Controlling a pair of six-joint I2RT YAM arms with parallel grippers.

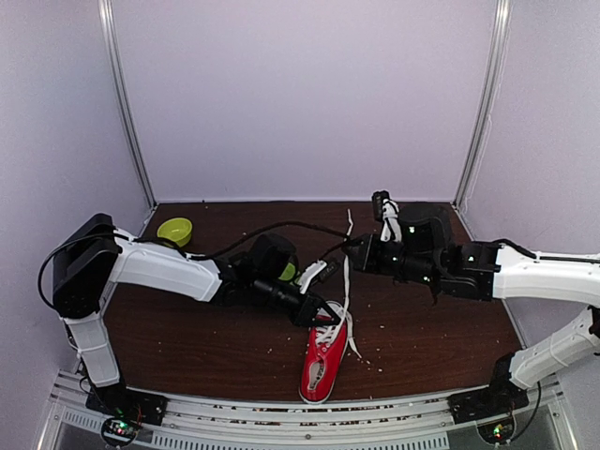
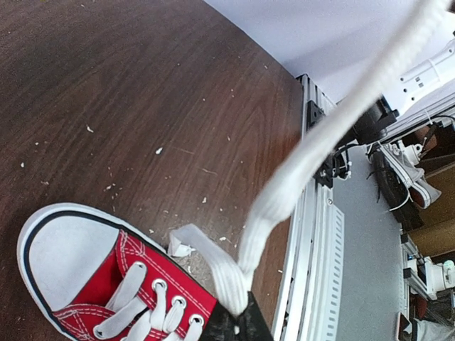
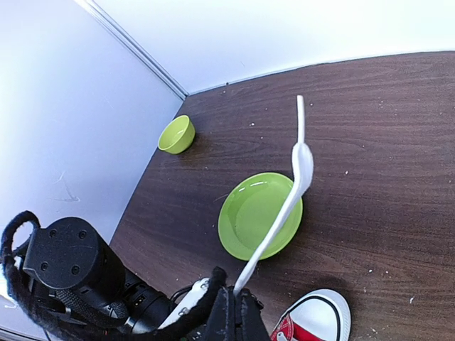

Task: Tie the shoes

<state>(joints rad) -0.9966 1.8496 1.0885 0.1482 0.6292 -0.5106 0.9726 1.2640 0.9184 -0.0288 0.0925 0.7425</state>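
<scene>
Left gripper [image 1: 317, 317] sat closed on a flat white woven lace [image 2: 306, 156] just at the tongue end of the small red canvas low-top sneaker [image 1: 323, 366]. In the left wrist view the strand ran straight into its shut black tips, with a short folded tail poking out toward 10 o'clock. The right gripper [image 1: 351, 246] was likewise pinched on lace, at 12 o'clock from the sneaker, the strand drawn up from the eyelets and its free end standing on past the gripper. Whether the two held one strand or one each could not be told. The sneaker stood sole-down at 6 o'clock on the dark brown wooden worktop [image 1: 422, 319], near the front edge, its white rubber toe cap pointing to 12 o'clock. A round lime-green plate [image 3: 249, 220] lay at its 11 o'clock, partly under the left arm, and a small lime-green bowl [image 1: 174, 230] sat well apart at 10 o'clock. The sneaker looked light and nothing pinned it, so a firm pull on the lace would probably drag or tip it, though the rubber sole should give some grip. The lace seemed soft and limp over any length, yet had enough body for a short end to stand. Its flat weave ought to hold well if pinched across the broad face, a little above the eyelets, with slack left for a loop.
</scene>
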